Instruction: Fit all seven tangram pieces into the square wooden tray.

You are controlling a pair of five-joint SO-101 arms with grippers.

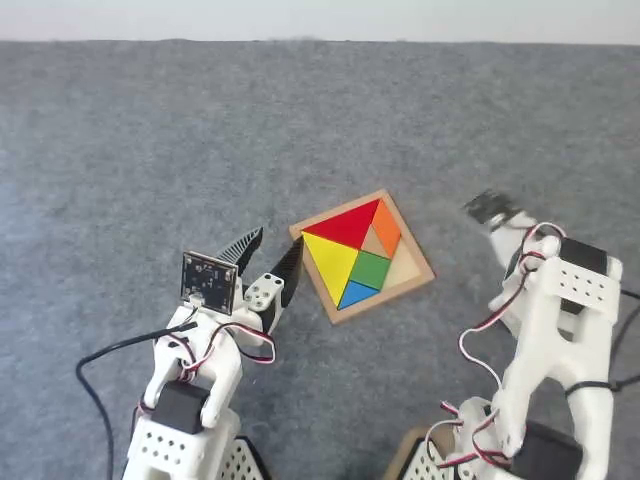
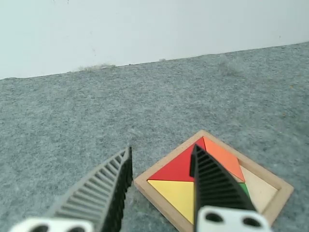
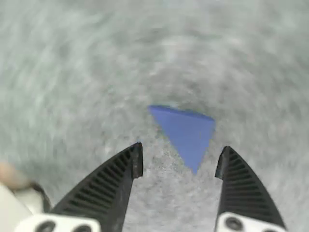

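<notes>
Looking down in the high view, the square wooden tray [image 1: 408, 268] sits part filled on the grey surface [image 1: 150, 130], with the left gripper [image 1: 278, 238] just beside its corner. In the left wrist view, its jaws stand apart, empty. In the right wrist view, the right gripper [image 3: 182, 147] holds its jaws apart, framing a loose blue triangle [image 3: 186, 130] lying flat (thin, stiff and light, I judge). Pinch it across opposite edges, low against the surface.

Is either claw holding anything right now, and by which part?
Nothing is held. The left claw is open at the tray corner; the right claw is open above a loose blue triangle.
</notes>
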